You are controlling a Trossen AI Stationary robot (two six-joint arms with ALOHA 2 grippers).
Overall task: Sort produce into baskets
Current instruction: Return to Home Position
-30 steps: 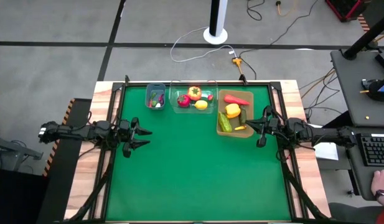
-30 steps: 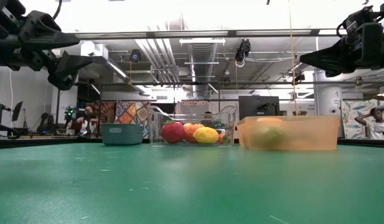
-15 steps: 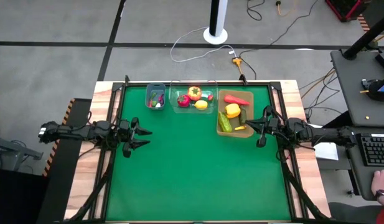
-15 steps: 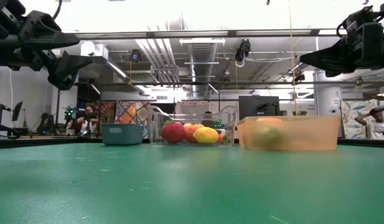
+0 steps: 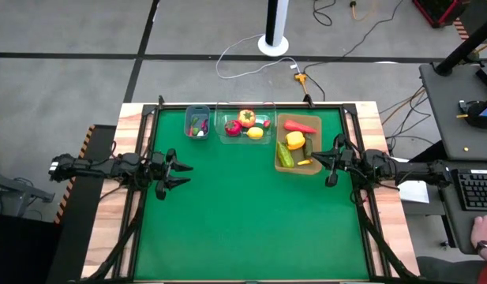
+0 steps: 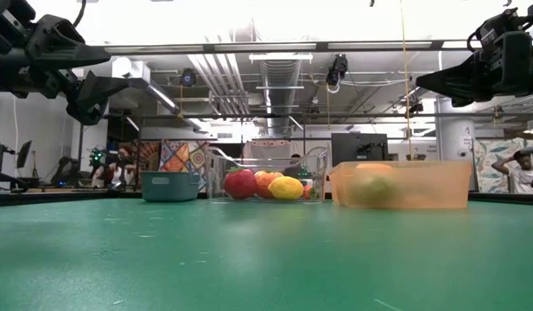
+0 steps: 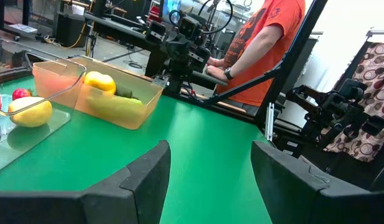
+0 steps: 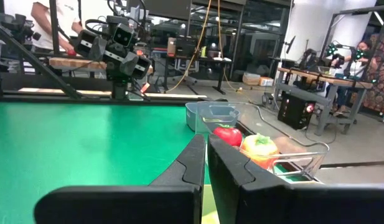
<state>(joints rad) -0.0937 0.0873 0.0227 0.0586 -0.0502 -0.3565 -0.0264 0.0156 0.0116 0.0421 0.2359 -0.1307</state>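
Note:
Three containers stand in a row along the far edge of the green mat. The small blue-grey bin (image 5: 197,122) holds tiny green and red bits. The clear tub (image 5: 245,126) holds a red round piece, an orange-yellow pepper and a lemon (image 6: 286,187). The tan tray (image 5: 298,145) holds a red chilli (image 5: 300,126), a yellow pepper (image 5: 294,140) and green cucumbers (image 5: 286,155). My left gripper (image 5: 185,174) (image 7: 210,152) hangs open and empty above the mat's left side. My right gripper (image 5: 316,158) (image 8: 206,144) is shut and empty, raised beside the tray's near right corner.
The mat's middle and near part (image 5: 251,221) lies bare, with a wooden border (image 5: 109,237) around it. A person in an orange shirt (image 7: 266,37) stands beyond the table's right side. A hand (image 5: 484,233) rests by a keyboard on a desk to the right.

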